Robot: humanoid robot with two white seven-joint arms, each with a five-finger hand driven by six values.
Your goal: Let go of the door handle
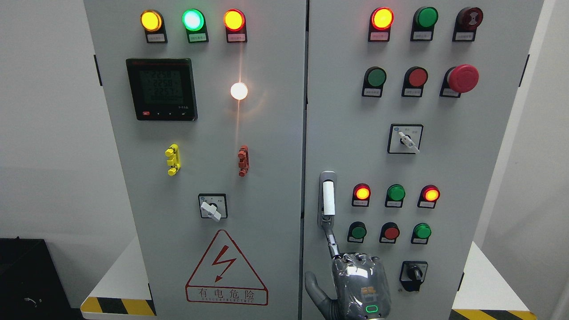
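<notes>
The door handle (328,198), a white upright lever in a grey metal housing, sits on the left edge of the cabinet's right door (444,169). My right hand (351,284) comes up from the bottom edge just below it, its back toward the camera. One finger (331,242) stretches upward and its tip reaches the lower end of the handle housing. The thumb (313,291) is spread out to the left, away from the handle. Nothing is grasped. The left arm does not show.
The two grey cabinet doors meet at a seam (306,133). Lit indicator lamps, push buttons, a red emergency stop (462,78), rotary switches (405,139) and a meter (161,89) stick out of the doors. A black rotary knob (413,273) sits right of my hand.
</notes>
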